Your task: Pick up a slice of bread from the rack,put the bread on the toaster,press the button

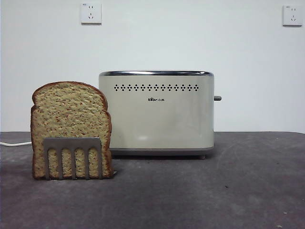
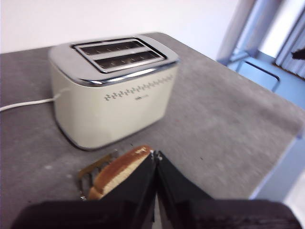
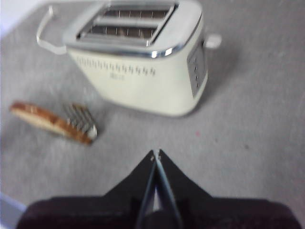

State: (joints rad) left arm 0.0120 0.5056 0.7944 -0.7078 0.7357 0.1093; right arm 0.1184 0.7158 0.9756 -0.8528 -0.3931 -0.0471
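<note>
The slice of bread [image 1: 69, 119] stands upright in the steel rack [image 1: 72, 157] at the left, beside the cream toaster [image 1: 156, 114]. The toaster's two slots hold nothing in the wrist views. The button [image 1: 218, 98] sticks out of the toaster's right side wall. My left gripper [image 2: 156, 155] hangs shut high above the bread [image 2: 119, 171] and rack [image 2: 93, 171], apart from both. Over the table in front of the toaster [image 3: 143, 62], my right gripper [image 3: 156, 153] is shut with nothing in it; the bread [image 3: 47, 121] lies off to its side. Neither arm shows in the front view.
A white power cord [image 1: 14, 143] runs from behind the bread to the left edge. Two white wall sockets [image 1: 90, 13] sit high on the back wall. The table's edge [image 2: 281, 157] drops off beyond the toaster in the left wrist view, with blue furniture past it.
</note>
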